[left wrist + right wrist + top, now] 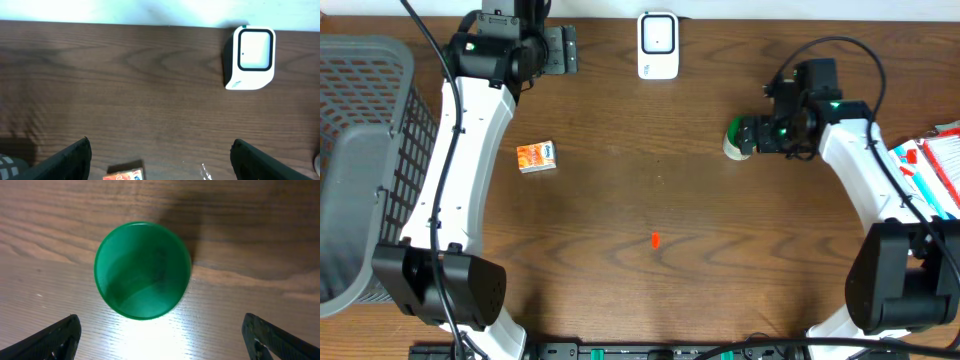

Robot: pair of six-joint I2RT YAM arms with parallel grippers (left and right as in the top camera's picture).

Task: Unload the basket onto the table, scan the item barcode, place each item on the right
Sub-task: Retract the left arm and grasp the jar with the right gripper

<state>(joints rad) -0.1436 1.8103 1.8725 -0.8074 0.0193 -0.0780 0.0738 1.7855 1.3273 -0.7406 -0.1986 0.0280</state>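
The right claw (pixel 160 337) is spread wide open and holds nothing. A round green-topped container (pixel 142 270) stands on the wooden table (pixel 250 210) just ahead of its fingers, centred between them and untouched. The left claw (pixel 160 160) is also open and empty. A small orange box (pixel 125 173) lies on the table well below its fingers, and a white scanner (pixel 250 57) stands farther ahead, to the right.
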